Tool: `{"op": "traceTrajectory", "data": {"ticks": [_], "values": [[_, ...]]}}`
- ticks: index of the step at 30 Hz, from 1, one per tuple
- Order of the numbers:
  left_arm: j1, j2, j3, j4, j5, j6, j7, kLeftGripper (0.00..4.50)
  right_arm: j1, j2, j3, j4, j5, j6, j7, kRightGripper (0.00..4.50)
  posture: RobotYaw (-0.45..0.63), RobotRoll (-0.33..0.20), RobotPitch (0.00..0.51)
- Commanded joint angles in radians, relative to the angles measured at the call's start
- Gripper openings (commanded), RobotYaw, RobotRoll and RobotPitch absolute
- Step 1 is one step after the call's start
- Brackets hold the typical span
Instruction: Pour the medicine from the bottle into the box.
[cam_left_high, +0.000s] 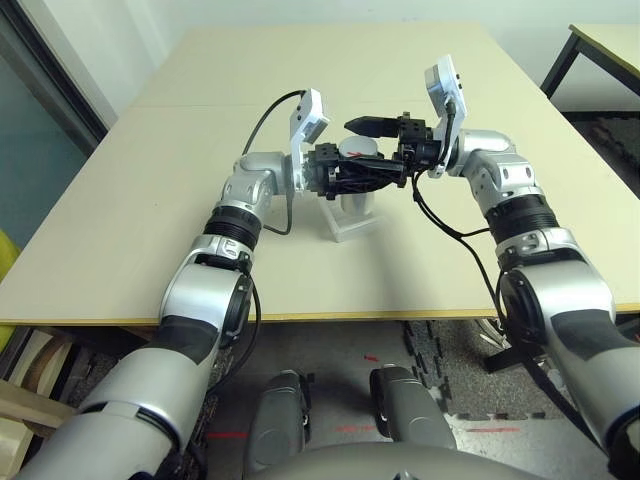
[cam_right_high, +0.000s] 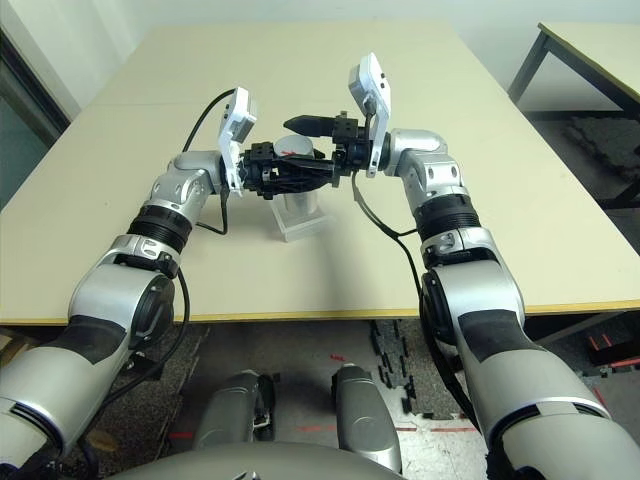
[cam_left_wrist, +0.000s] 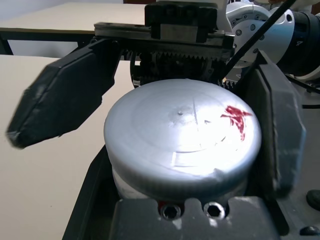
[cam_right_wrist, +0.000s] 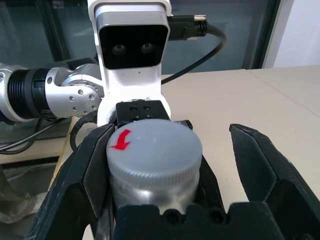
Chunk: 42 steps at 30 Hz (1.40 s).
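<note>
bottle (cam_right_wrist: 150, 187): we see dull silver metal on the body
cap (cam_left_wrist: 182, 137): we note matt grey plastic, smooth top, ribbed edge, red mark
box (cam_left_high: 352, 222): clear whitish plastic, we judge
fingers (cam_left_wrist: 60, 102): matt black, scuffed
table (cam_left_high: 150, 200): smooth matt pale wood-look top
forearms (cam_left_high: 225, 245): glossy silver shells

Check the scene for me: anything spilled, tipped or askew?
Nothing stands out. The bottle is upright in the left gripper, cap still on, right gripper open around it. The box sits flat below, no spill visible.
</note>
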Motion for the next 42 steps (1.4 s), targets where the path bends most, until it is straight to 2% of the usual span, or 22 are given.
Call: {"op": "traceTrajectory", "data": {"ticks": [1, 11, 22, 32, 42], "values": [[0.009, 0.023, 0.001, -0.030, -0.017, -0.001, -0.065, 2.72, 0.001, -0.088, -0.067, 0.068, -0.008, 0.003, -0.032, 4.50, -0.25, 0.000, 0.056], [0.016, 0.029, 0.004, -0.032, -0.015, 0.002, -0.067, 2.72, -0.009, -0.159, -0.095, 0.147, -0.030, -0.026, -0.026, 4.50, -0.25, 0.000, 0.059], [-0.002, 0.026, 0.009, 0.012, -0.004, -0.026, -0.043, 2.72, -0.001, -0.176, -0.093, 0.073, -0.022, 0.004, 0.083, 4.50, -0.26, 0.000, 0.064], [-0.036, 0.005, 0.000, 0.067, 0.015, -0.065, -0.017, 2.72, 0.037, -0.116, -0.058, -0.133, -0.006, 0.095, 0.121, 4.50, -0.28, 0.000, 0.065], [-0.054, -0.010, -0.002, 0.093, 0.025, -0.084, -0.020, 2.72, 0.014, -0.060, -0.042, -0.125, -0.023, 0.089, 0.098, 4.50, -0.27, 0.000, 0.065]]}}
